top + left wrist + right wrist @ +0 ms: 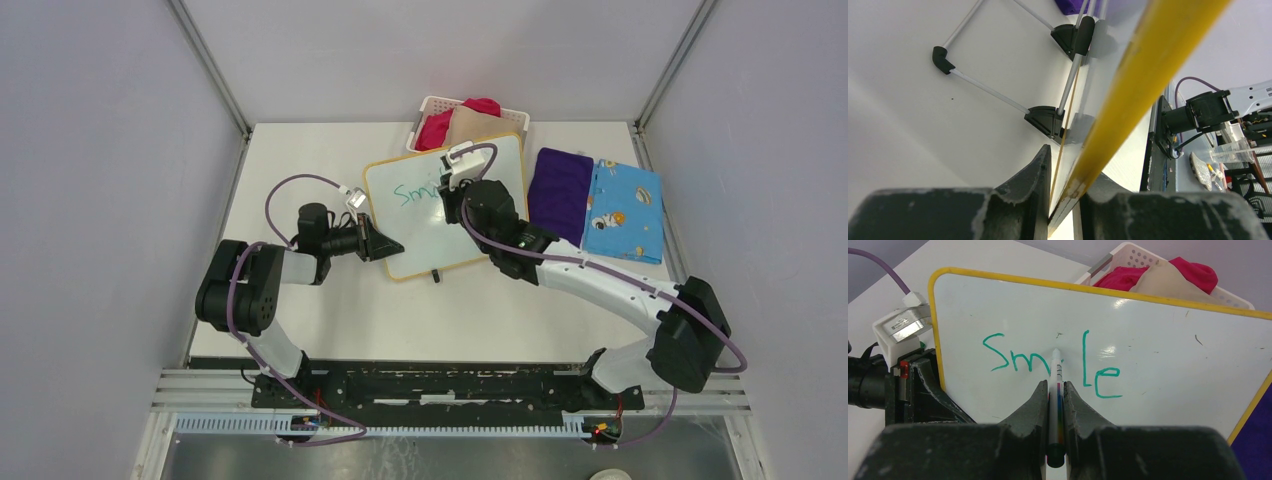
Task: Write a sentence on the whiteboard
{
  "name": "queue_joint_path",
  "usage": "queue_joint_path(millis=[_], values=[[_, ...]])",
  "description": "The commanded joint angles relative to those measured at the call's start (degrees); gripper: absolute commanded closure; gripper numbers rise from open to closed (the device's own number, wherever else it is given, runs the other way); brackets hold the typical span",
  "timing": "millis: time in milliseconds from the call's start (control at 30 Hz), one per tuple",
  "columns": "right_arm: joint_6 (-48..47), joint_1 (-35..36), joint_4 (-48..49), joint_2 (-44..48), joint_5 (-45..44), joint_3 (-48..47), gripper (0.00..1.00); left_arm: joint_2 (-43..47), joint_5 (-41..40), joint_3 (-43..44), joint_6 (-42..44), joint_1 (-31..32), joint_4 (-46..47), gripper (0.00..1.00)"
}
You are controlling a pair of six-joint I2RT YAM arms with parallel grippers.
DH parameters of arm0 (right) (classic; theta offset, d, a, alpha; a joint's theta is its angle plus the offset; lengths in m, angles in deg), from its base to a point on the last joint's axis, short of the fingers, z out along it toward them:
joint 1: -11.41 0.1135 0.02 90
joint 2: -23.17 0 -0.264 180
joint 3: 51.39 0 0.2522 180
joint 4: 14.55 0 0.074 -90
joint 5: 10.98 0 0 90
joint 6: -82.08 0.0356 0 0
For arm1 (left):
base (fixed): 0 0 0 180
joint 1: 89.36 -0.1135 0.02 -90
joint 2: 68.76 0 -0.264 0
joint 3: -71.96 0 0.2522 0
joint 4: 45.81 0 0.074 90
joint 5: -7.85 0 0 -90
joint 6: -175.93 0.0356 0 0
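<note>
- Left gripper [1068, 175] clamps the yellow edge of the whiteboard [1158, 340] between its jaws; the board stands tilted.
- Right gripper [1054, 387] pinches a marker [1056, 407], tip against the board at the sentence [1020, 362], which reads "Smile".

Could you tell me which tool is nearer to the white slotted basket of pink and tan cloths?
Right. The right tool, holding a white marker at the yellow-framed whiteboard, sits near the white slotted basket; the left tool clamps the board's left edge, farther off.
</note>
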State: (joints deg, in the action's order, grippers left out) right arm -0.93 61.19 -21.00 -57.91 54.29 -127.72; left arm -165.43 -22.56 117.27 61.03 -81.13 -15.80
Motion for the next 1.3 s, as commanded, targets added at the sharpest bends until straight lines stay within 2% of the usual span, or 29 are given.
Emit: queue_joint_path(millis=[0, 800, 1033, 1267], values=[[-0.24, -0.54, 3.15, -0.38, -1.45, -2.91, 1.0, 0.68, -1.17, 1.06, 1.86, -0.06, -2.45, 0.9], [1.14, -1.73, 2.31, 0.68, -0.02, -0.34, 1.0, 0.85, -1.18, 1.12, 2.23, 0.03, -2.84, 0.93], [2.69, -1.69, 2.12, 7.93, 2.43, 1.13, 1.0, 0.69, -1.4, 1.4, 2.75, 0.03, -3.56, 0.93], [2.14, -4.49, 1.3, 16.03, -2.78, 10.42, 1.0, 0.51, -1.44, 1.43, 2.76, 0.03, -3.68, 0.94]])
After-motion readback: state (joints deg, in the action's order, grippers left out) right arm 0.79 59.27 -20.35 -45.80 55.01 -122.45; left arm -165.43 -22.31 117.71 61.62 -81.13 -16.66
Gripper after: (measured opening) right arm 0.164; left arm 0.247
